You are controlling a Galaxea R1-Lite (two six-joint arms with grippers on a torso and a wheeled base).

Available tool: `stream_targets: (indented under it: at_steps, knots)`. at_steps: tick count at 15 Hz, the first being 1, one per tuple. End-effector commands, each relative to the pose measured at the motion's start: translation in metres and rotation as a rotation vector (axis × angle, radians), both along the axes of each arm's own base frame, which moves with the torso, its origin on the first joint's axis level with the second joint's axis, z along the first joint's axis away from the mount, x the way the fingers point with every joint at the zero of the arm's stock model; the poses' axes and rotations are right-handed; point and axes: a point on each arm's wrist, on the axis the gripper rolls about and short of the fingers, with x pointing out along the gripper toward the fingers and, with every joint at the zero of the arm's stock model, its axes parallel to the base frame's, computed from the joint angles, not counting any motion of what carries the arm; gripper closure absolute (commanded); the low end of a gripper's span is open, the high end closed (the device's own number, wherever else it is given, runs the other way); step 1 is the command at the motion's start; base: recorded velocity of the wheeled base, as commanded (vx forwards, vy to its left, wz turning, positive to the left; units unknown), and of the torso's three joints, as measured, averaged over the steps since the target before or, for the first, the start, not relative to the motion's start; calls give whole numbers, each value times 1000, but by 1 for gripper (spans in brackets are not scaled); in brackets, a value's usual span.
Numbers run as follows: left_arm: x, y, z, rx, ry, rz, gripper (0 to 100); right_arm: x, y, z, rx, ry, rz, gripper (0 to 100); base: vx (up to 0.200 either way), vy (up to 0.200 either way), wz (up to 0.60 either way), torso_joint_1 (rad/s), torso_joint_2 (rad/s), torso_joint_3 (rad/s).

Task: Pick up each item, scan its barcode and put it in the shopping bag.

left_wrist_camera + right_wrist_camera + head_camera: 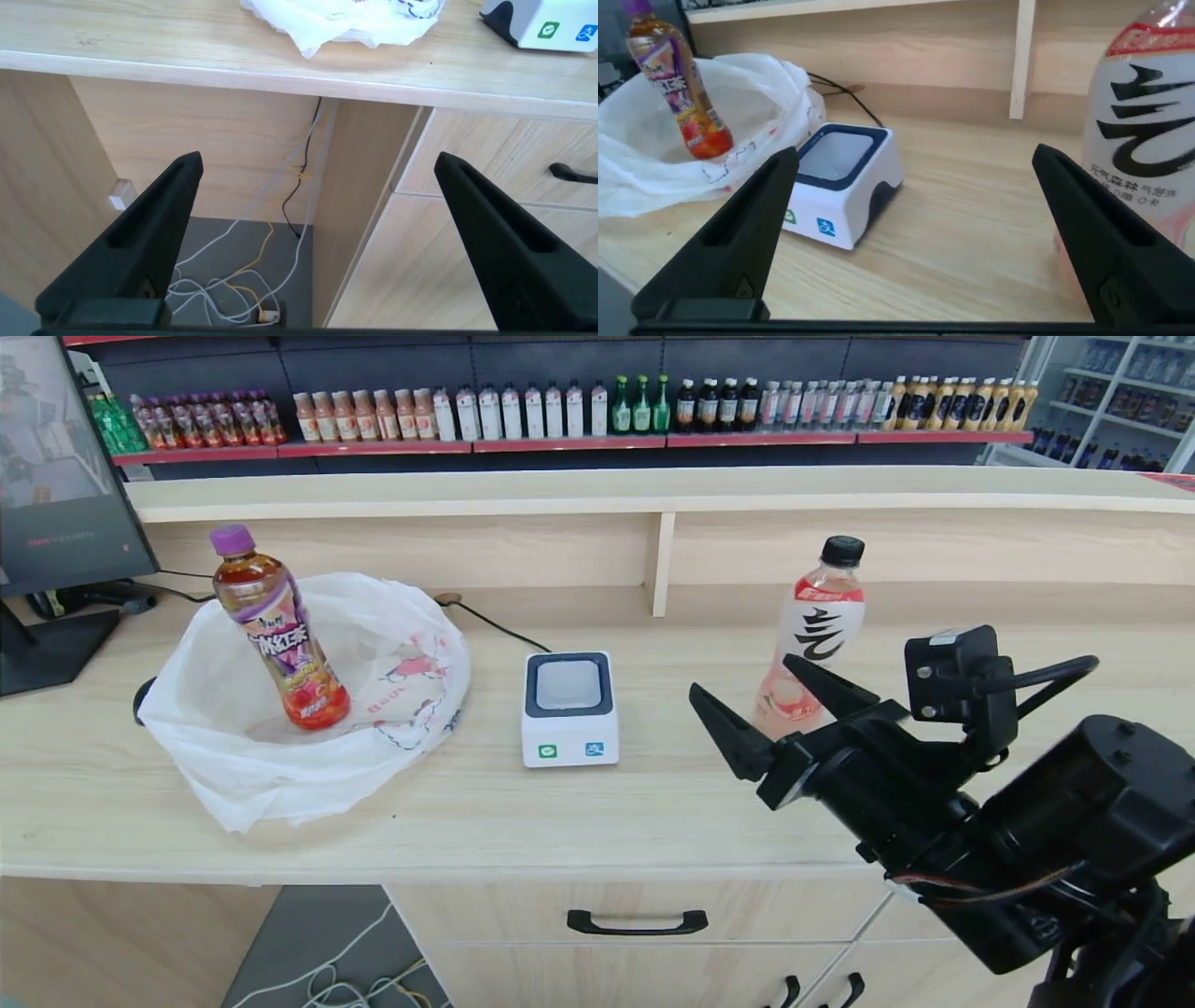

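Right claw (742, 677) open, just beside the upright black-capped bottle (817, 635) on the bench (653, 803), right of the scanner (568, 707); bottle judged full, fairly heavy and slippery, best gripped across the labelled mid-body, not the neck.

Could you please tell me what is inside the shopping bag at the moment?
One bottle with a purple cap stands, slightly tilted, inside the bag. The bag's crumpled folds would hide anything lying flat beneath them.

right gripper (742, 677) raised, fingers (730, 733) wide apart; left gripper (318, 161) low, fingers likewise spread
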Motion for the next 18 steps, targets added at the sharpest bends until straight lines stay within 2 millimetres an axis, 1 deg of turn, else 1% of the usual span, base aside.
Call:
stream_targets:
  at_steps: [1,2,4,7,8,10,11,16,18]
  knots:
    - [0,0,0,-1,0,0,0,9,-25,-8,-25,30,-91,0,0,0,0,0,0,0]
    - [0,0,0,-1,0,0,0,12,-36,-11,-31,42,-133,0,0,0,0,0,0,0]
    - [0,0,0,-1,0,0,0,18,-50,-14,-40,58,-191,0,0,0,0,0,0,0]
    - [0,0,0,1,0,0,0,24,-60,-16,-41,63,-236,0,0,0,0,0,0,0]
    - [0,0,0,1,0,0,0,26,-61,-16,-42,63,-244,0,0,0,0,0,0,0]
    - [0,0,0,2,0,0,0,36,-64,-17,-42,61,-267,0,0,0,0,0,0,0]
    - [0,0,0,2,0,0,0,44,-65,-17,-39,55,-286,0,0,0,0,0,0,0]
    - [0,0,0,4,0,0,0,73,-55,-22,-29,42,-290,0,0,0,0,0,0,0]
    - [0,0,0,2,0,0,0,80,-51,-28,-32,51,-288,0,0,0,0,0,0,0]
